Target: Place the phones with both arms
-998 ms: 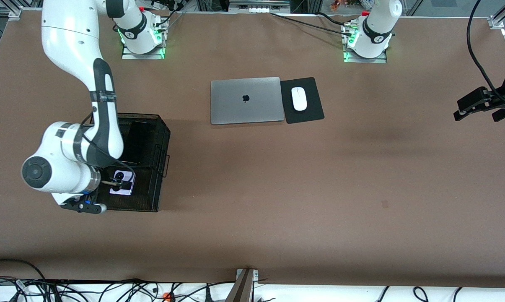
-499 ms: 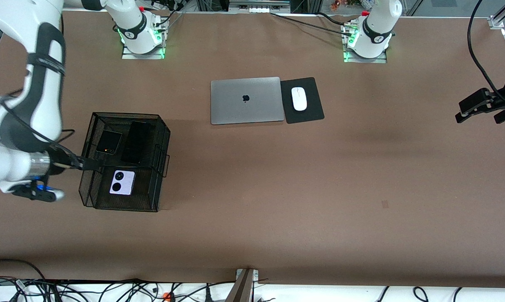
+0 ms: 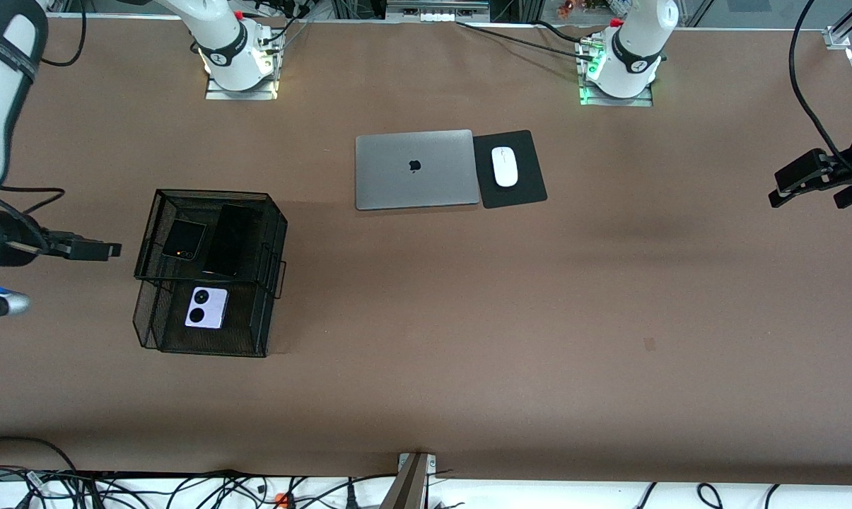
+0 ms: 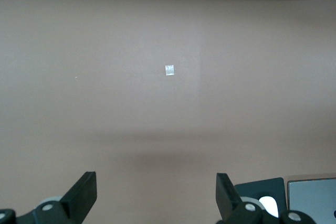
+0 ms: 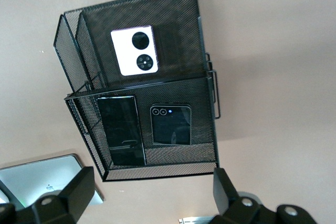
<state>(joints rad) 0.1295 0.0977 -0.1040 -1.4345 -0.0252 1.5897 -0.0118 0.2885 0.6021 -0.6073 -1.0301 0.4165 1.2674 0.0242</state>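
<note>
I judge placing finished. The lavender-white flip phone [image 3: 206,307] lies flat in the mesh rack's [image 3: 150,332] near tray. The black flip phone [image 3: 184,239] and slab phone [image 3: 228,240] are on its upper tier. Hence the right pincer [image 3: 114,249] hangs apart, empty, over bare surface at the rack's nine o'clock. The left pincer [image 4: 156,182] waits apart at three o'clock.

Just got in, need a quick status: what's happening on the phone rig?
All three phones sit in the black mesh basket: the small black flip phone and long black slab phone on the upper tier, the lavender-white flip phone on the lower tier, nearer the front camera. The right gripper is open and empty beside the basket. The left gripper waits open at its end of the table. Laptop and mouse untouched.
</note>
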